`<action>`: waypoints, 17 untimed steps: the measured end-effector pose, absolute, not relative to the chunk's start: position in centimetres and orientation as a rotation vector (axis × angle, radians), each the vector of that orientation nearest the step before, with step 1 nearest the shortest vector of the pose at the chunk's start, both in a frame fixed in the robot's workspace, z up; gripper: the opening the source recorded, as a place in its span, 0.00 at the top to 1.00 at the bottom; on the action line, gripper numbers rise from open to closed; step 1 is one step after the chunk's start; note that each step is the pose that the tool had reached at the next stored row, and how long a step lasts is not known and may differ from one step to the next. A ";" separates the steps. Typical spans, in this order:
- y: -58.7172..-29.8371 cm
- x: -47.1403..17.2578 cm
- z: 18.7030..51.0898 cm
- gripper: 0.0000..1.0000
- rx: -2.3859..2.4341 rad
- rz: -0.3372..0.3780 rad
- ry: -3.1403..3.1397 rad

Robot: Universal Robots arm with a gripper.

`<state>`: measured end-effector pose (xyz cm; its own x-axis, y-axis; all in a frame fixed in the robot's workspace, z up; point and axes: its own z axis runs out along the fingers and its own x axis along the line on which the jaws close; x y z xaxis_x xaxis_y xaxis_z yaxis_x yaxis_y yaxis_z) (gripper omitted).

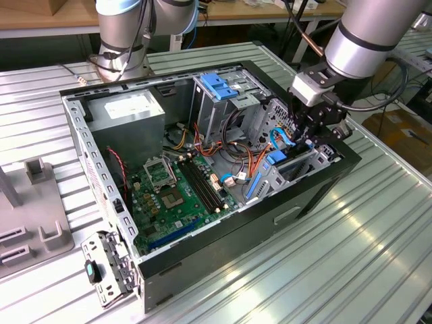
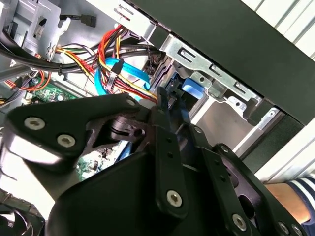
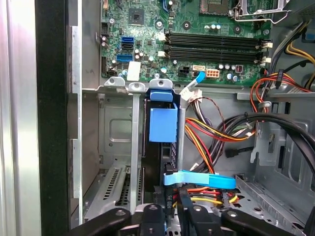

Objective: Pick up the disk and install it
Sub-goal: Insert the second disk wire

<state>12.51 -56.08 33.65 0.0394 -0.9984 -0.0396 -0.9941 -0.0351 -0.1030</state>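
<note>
Black gripper point(image 3: 170, 206) fingers clamp the disk point(image 3: 162, 125) in the drive cage point(image 3: 115, 147); seating it demands straight, even pressure.

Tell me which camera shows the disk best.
The first wrist view: the disk stands on edge in a metal bay slot, blue carrier facing the camera. In the exterior view it is a small blue patch below the gripper. In the second wrist view the gripper largely hides it.
</note>
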 end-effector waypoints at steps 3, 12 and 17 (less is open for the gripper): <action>-56.1 12.5 33.7 0.69 -2.189 -0.067 2.109; -56.0 12.5 35.9 0.69 -2.190 -0.067 2.109; -56.0 12.5 37.2 0.69 -2.191 -0.069 2.110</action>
